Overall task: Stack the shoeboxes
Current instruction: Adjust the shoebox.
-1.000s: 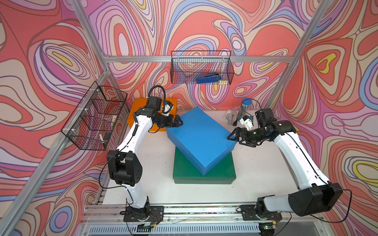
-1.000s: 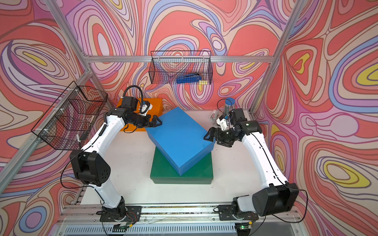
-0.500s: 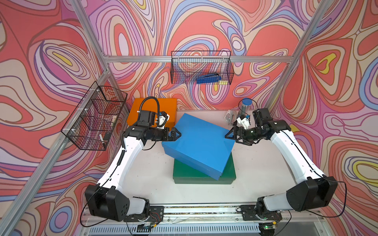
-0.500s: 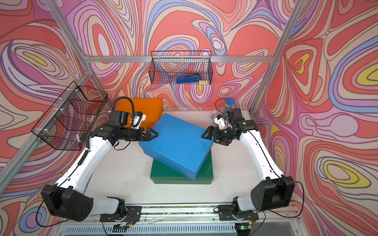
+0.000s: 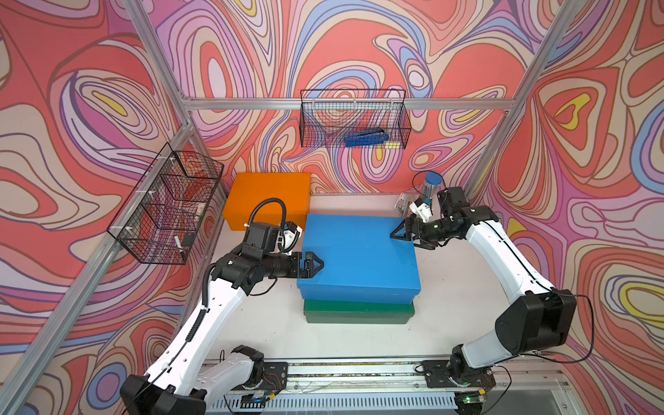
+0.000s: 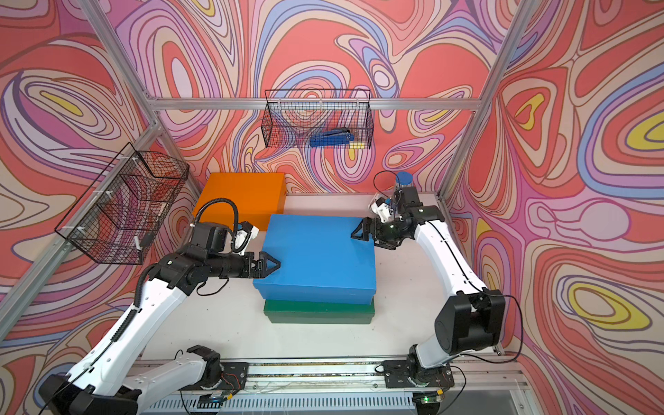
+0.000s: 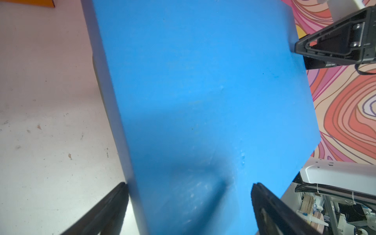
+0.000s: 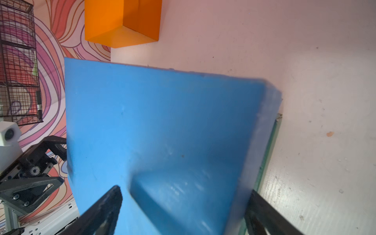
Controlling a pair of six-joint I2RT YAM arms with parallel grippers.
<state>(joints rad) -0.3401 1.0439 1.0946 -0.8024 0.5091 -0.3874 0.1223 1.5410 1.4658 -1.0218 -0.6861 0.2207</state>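
Observation:
The blue shoebox (image 5: 359,251) (image 6: 319,255) sits over the dark green shoebox (image 5: 359,312) (image 6: 319,312), nearly square with it; only the green front wall and a strip of the green lid show. I cannot tell whether the blue one rests fully on it. My left gripper (image 5: 312,266) (image 7: 188,187) is wide open astride the blue shoebox's left end, one finger on the lid. My right gripper (image 5: 399,233) (image 8: 184,191) is wide open astride its far right corner the same way. The orange shoebox (image 5: 266,197) (image 8: 122,20) stands alone at the back left.
A black wire basket (image 5: 169,204) hangs on the left wall. Another basket (image 5: 354,118), with a blue tool in it, hangs on the back wall. A blue-lidded jar (image 5: 431,183) and a small clear item (image 5: 402,204) stand at the back right, behind my right wrist.
Both arms turned the blue shoebox from diagonal to nearly square with the green one and brought it lower. My left arm swung forward, uncovering the orange shoebox.

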